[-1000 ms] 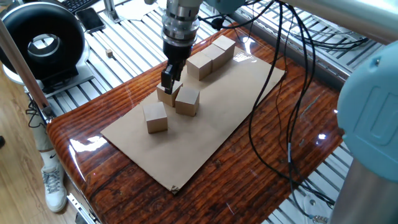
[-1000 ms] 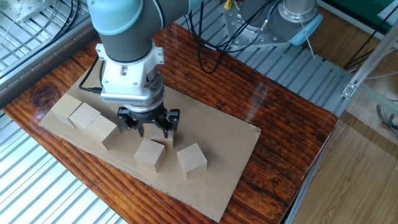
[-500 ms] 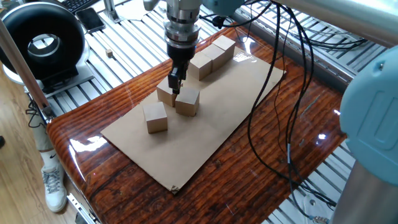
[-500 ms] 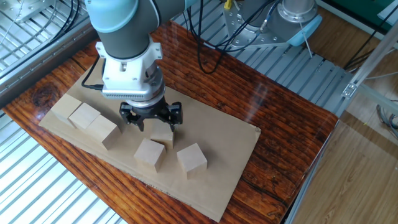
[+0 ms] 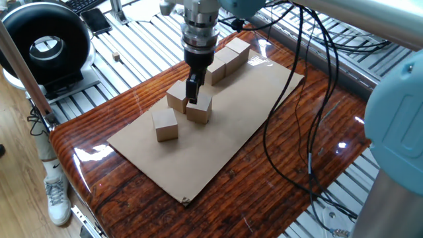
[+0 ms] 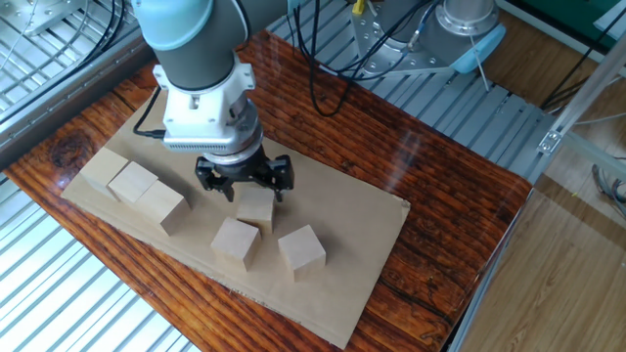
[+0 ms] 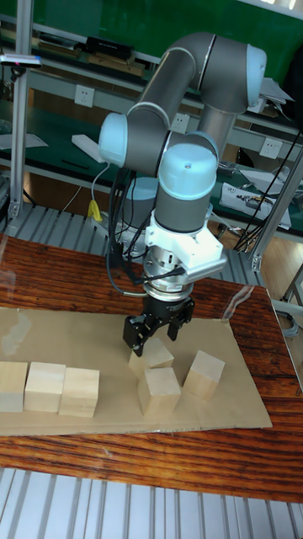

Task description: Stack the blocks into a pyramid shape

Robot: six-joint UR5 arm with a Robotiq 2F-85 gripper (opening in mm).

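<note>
Six tan wooden blocks lie on a cardboard sheet. Three of them form a touching row. The other three sit loose and close together: one block just under my gripper, a second beside it, and a third apart. My gripper hovers a little above the first loose block. It is open and holds nothing.
The sheet rests on a glossy wooden tabletop with slatted metal around it. A black round device and a tiny tan cube lie off the table in one fixed view. Black cables hang from the arm.
My gripper has come down slightly near the loose block it stood around and drifted slightly toward my base. The block stays on the sheet, now more exposed.
</note>
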